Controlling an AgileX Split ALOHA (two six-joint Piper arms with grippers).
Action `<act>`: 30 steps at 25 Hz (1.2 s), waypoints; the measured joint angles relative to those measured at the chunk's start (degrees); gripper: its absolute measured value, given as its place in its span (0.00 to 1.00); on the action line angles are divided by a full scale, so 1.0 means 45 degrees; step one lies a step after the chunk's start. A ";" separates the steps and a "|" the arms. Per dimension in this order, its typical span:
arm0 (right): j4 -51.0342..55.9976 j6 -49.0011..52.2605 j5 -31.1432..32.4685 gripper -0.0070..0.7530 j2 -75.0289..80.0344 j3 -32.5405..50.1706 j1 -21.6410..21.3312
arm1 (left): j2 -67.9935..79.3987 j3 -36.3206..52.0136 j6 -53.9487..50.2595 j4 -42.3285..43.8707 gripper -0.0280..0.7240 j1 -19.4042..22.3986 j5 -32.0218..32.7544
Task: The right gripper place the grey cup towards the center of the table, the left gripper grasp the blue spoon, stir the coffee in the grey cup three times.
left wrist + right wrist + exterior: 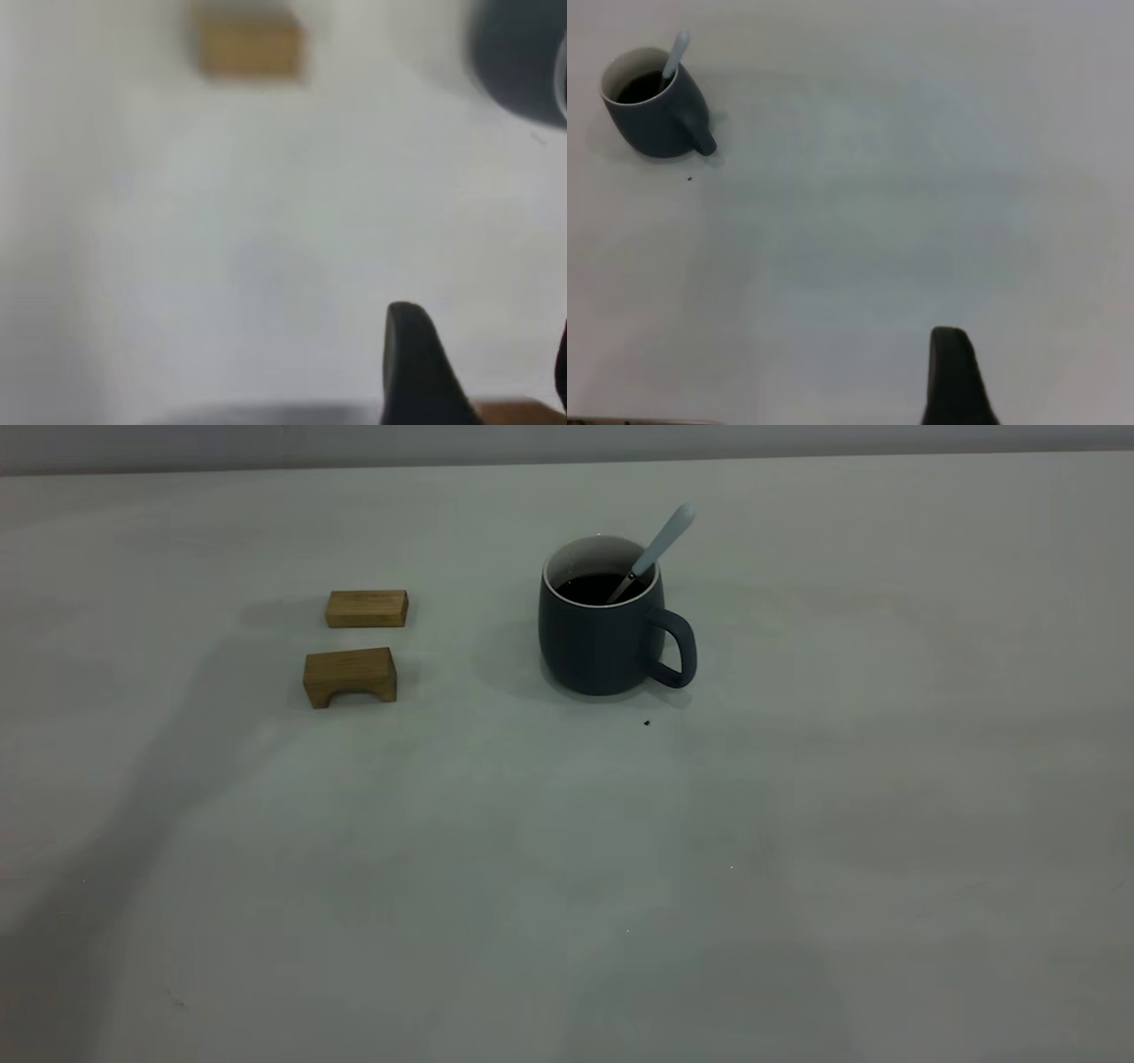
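The grey cup [602, 633] stands upright near the middle of the table [567, 850], its handle [678, 646] towards the right. Dark coffee [592, 587] fills it. The blue spoon [664, 540] leans in the cup, bowl in the liquid and pale handle sticking up over the rim. Neither gripper shows in the exterior view. In the left wrist view my left gripper [485, 354] hangs open over bare table, with the cup [523, 62] far off. In the right wrist view one finger [952, 376] of my right gripper shows, well away from the cup [656, 111], with nothing against it.
Two tan wooden blocks [366, 608] [350, 676] lie left of the cup, one also in the left wrist view [250, 49]. A tiny dark speck [647, 723] sits in front of the cup. The table's far edge [567, 465] runs behind it.
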 joint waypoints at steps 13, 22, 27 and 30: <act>0.0000 0.0000 0.0000 0.71 0.0000 0.0000 0.0000 | -0.7241 0.1242 0.3453 0.2964 0.63 0.0000 0.0000; 0.0000 0.0000 0.0000 0.71 0.0000 0.0000 0.0000 | -1.2920 0.8255 0.3441 0.2712 0.63 0.0000 0.0000; 0.0000 -0.0014 0.0000 0.71 0.0000 0.0000 0.0000 | -1.7319 1.2135 0.3430 0.2561 0.63 0.0965 0.0000; 0.0000 -0.0014 0.0000 0.71 0.0000 0.0000 0.0000 | -1.9590 1.3785 0.3430 0.2507 0.63 0.2061 -0.0053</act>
